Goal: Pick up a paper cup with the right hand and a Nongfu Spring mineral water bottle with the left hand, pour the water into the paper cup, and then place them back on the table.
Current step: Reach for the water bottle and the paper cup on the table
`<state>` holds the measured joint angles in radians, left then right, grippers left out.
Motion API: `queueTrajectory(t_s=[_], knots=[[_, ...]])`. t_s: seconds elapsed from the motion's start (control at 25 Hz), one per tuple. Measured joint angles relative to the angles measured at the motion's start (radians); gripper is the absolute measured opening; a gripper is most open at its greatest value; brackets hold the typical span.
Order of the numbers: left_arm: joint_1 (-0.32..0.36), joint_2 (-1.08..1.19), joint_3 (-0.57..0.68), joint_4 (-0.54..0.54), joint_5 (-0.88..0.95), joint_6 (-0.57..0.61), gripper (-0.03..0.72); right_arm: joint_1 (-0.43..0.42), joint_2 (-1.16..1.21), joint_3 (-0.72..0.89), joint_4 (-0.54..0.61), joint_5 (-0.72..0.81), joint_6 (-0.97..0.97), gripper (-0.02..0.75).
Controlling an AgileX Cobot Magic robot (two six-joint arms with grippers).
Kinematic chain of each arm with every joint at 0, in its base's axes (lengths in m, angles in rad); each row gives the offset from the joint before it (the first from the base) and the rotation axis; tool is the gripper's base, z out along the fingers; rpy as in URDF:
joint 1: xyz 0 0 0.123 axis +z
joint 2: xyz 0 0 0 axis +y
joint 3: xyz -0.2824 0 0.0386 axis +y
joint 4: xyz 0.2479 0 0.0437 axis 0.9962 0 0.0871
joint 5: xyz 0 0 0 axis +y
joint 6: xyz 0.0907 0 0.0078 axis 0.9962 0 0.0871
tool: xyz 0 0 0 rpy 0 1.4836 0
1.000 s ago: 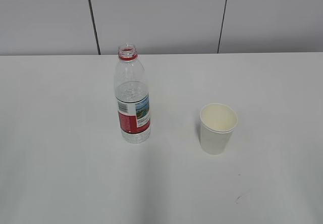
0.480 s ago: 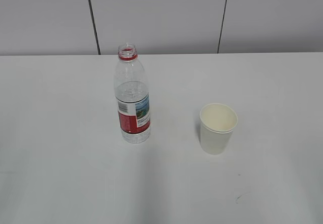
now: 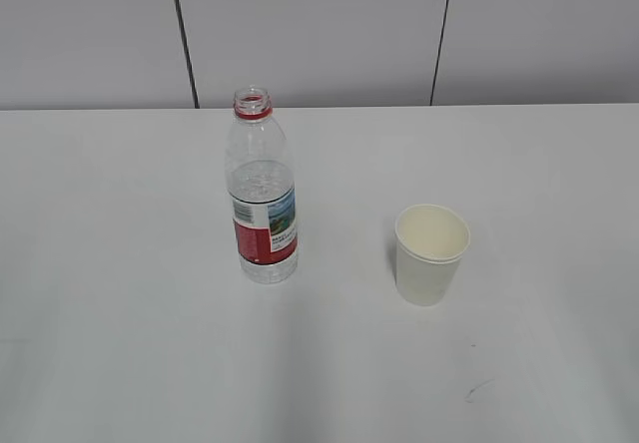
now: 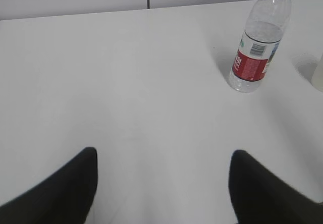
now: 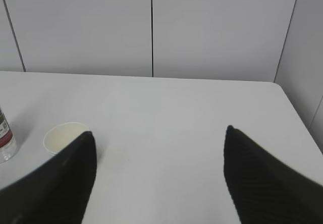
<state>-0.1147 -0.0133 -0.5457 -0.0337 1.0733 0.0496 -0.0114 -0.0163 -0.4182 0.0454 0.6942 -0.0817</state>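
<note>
The Nongfu Spring bottle (image 3: 263, 196) stands upright and uncapped on the white table (image 3: 120, 263), left of centre. It also shows in the left wrist view (image 4: 256, 42), far right and ahead. The white paper cup (image 3: 430, 253) stands upright to the bottle's right. In the right wrist view the cup (image 5: 61, 137) sits at the left, partly behind my left finger. My left gripper (image 4: 162, 158) is open and empty, well short of the bottle. My right gripper (image 5: 159, 135) is open and empty, to the right of the cup. Neither arm shows in the exterior view.
A grey panelled wall (image 3: 319, 34) runs behind the table's far edge. A tiny dark mark (image 3: 471, 393) lies on the table near the front right. The table's right edge (image 5: 298, 118) shows in the right wrist view.
</note>
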Motion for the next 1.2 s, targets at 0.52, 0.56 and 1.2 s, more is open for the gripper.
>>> queueTrajectory(t_s=[0.52,0.56,1.2], knots=[[0.000,0.000,0.000,0.000,0.000,0.000,0.488,0.000,0.180,0.020,-0.027,-0.167,0.000,0.582],[0.000,0.000,0.000,0.000,0.000,0.000,0.488,0.000,0.199,0.022,-0.028,-0.184,0.000,0.582],[0.000,0.000,0.000,0.000,0.000,0.000,0.486,0.000,0.291,0.241,-0.083,-0.545,0.000,0.582]])
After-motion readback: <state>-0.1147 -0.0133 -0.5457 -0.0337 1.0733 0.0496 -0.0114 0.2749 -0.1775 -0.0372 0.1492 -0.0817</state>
